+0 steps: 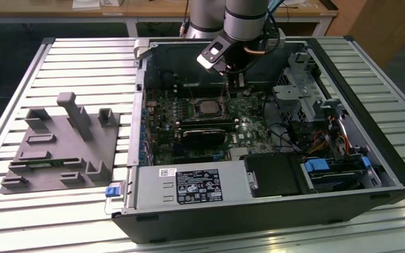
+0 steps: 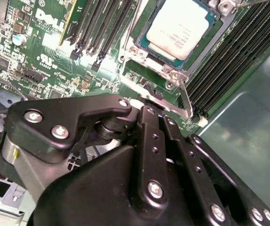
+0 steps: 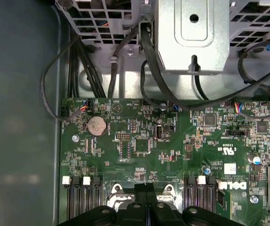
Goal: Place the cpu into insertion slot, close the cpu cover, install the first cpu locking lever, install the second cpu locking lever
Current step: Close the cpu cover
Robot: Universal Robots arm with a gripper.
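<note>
A: Exterior view first: where is the gripper (image 1: 225, 79)?

B: It hangs inside the open computer case (image 1: 392, 174), over the green motherboard (image 1: 248, 124) and near the cpu (image 1: 208, 107).

A: And the fingers?

B: In the second wrist view they lie pressed together, and I see nothing between them. The cpu sits flat in the insertion slot (image 2: 149, 59). A silvery lever (image 2: 186, 96) stands just beyond the fingertips.
</note>
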